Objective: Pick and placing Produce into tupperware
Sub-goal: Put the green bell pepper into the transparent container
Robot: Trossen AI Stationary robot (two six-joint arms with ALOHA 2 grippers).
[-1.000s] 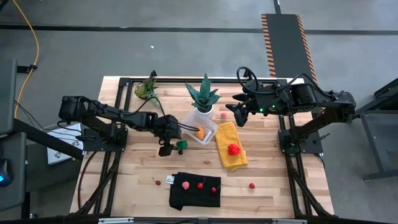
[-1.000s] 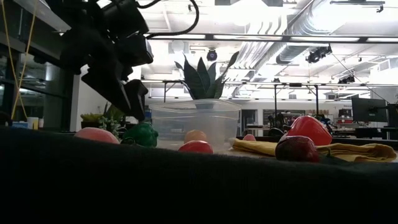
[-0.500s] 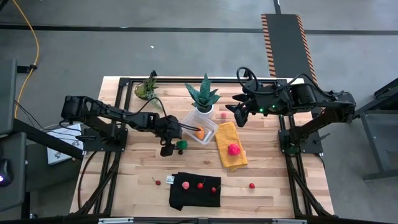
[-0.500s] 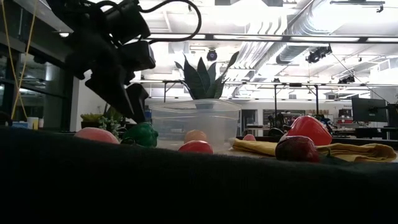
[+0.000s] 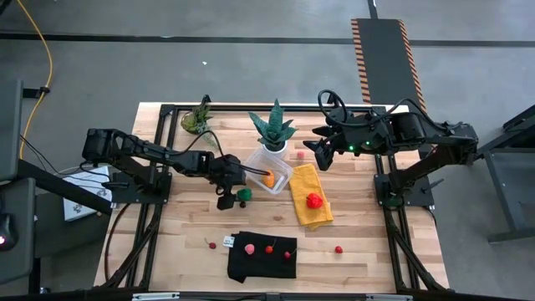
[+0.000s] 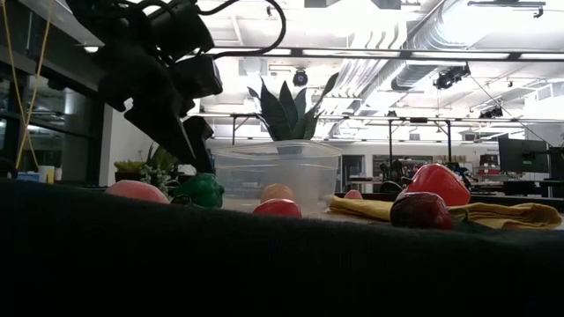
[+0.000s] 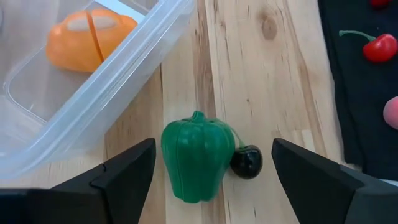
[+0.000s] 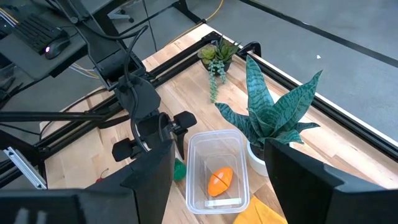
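Beside the clear, round-cornered tupperware, in which one glossy orange piece is held, a smooth green toy pepper is seen on the planked wooden desk, touching a small dark round piece. The left gripper is hung over the pepper, its fingers spread wide on either side, nothing gripped. The right gripper is held near the potted plant, fingers parted and empty. A red piece is laid on a yellow cloth.
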